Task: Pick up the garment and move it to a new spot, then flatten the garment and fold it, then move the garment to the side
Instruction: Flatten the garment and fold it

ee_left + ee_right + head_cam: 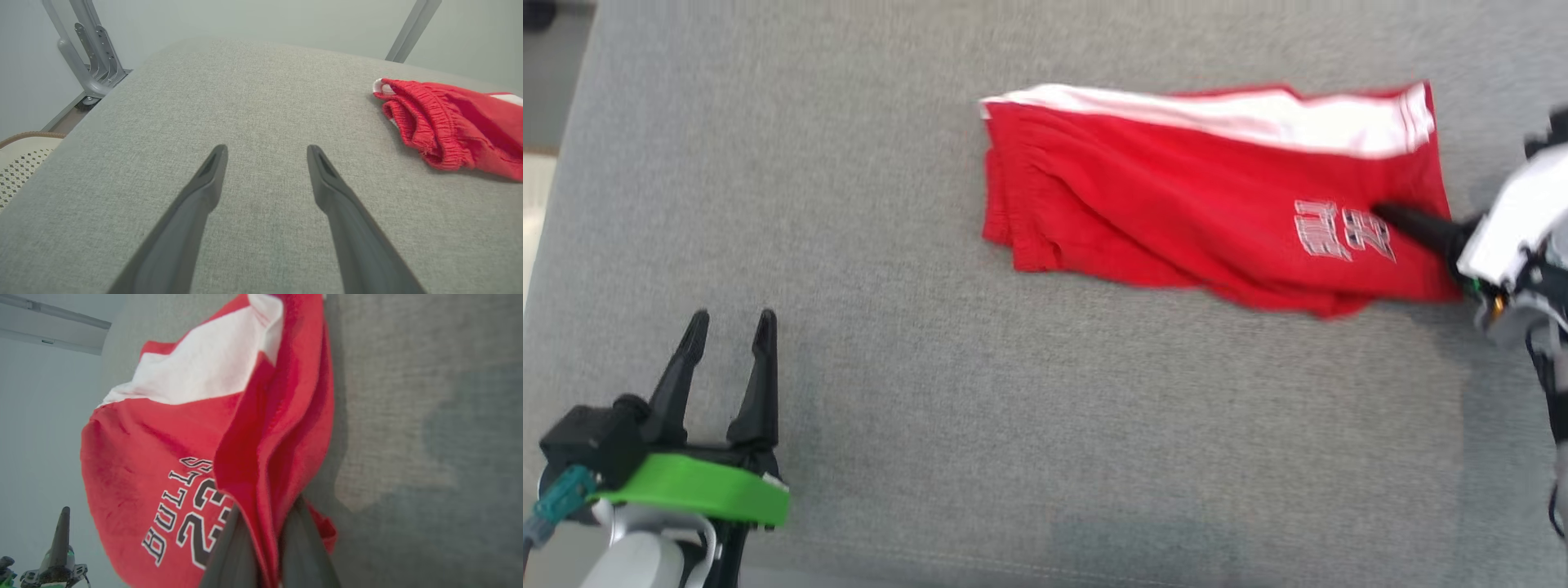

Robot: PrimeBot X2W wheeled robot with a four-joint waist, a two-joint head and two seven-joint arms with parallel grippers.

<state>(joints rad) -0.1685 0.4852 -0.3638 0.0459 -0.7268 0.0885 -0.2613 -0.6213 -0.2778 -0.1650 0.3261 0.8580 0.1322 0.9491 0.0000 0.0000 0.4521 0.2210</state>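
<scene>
The garment (1176, 192) is a pair of red shorts with a white side stripe and printed lettering, folded flat on the grey padded table (931, 408). My right gripper (1392, 219) reaches in from the right edge and is shut on the garment's right hem beside the print. In the right wrist view the red cloth (171, 457) bunches up between my two dark fingers (235, 547). My left gripper (731, 322) hovers open over bare table at the lower left, well apart from the garment's elastic waistband (425, 122).
The grey padded table fills the work area, its left edge (556, 204) dropping to the floor. A metal frame leg (86, 49) and a pale perforated basket (20, 159) stand beyond the table's far left side.
</scene>
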